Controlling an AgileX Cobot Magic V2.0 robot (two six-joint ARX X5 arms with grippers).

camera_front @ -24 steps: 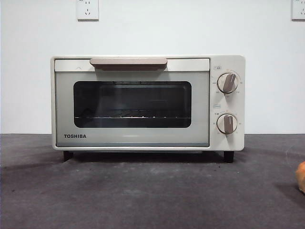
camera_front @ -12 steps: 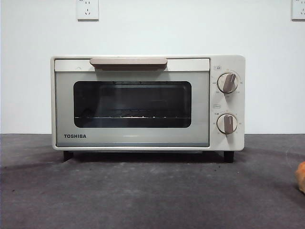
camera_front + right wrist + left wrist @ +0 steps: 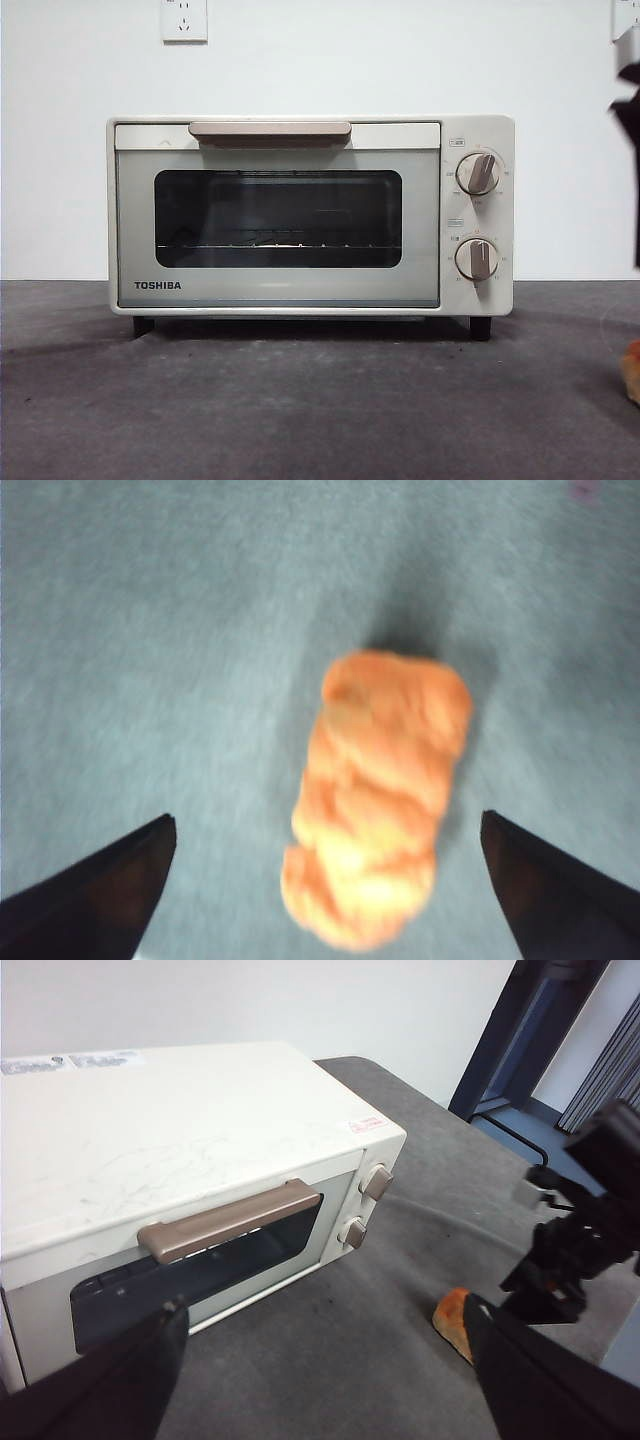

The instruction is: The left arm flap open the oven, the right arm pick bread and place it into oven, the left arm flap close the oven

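The cream-white TOSHIBA oven (image 3: 310,215) stands on the dark table with its glass door shut; it also shows in the left wrist view (image 3: 190,1150). The orange-tan bread (image 3: 375,800) lies on the table to the right of the oven, just at the front view's edge (image 3: 632,370), and shows in the left wrist view (image 3: 455,1320). My right gripper (image 3: 325,820) hangs open straight above the bread, one jaw to each side, not touching it. The right arm (image 3: 630,110) shows dark at the right edge. My left gripper (image 3: 325,1310) is open and empty, above and in front of the oven's beige handle (image 3: 230,1222).
Grey felt-like table top (image 3: 320,400) runs in front of the oven. A white wall with sockets (image 3: 184,20) stands close behind. A dark doorway (image 3: 520,1030) lies beyond the table's far right.
A black arm has come into the front view at the upper right edge. The oven and the bread have not moved.
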